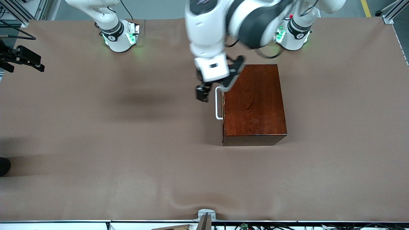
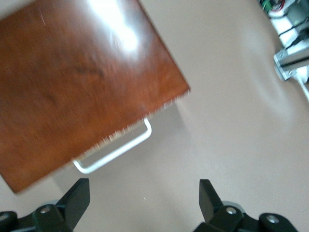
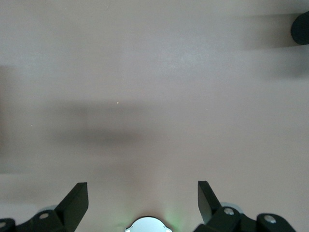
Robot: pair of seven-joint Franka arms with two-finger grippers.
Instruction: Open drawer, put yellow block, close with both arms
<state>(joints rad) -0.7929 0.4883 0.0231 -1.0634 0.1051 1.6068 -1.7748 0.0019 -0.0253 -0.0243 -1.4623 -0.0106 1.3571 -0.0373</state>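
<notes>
The reddish-brown wooden box (image 1: 254, 102) stands on the brown table toward the left arm's end. Its drawer is shut, and the white bar handle (image 1: 218, 103) faces the right arm's end. My left gripper (image 1: 214, 91) is open and empty over the table beside the handle's end that is farther from the front camera. The left wrist view shows the box (image 2: 82, 82), the handle (image 2: 113, 152) and my open left gripper (image 2: 143, 191) with nothing between the fingers. My right gripper (image 3: 142, 193) is open and empty, waiting over bare table near its own base. The yellow block is out of view.
My right gripper (image 1: 22, 59) juts in at the right arm's end of the table. A dark round thing (image 1: 3, 166) sits at that same end, nearer the front camera. A metal bracket (image 1: 206, 215) sits at the table's front edge.
</notes>
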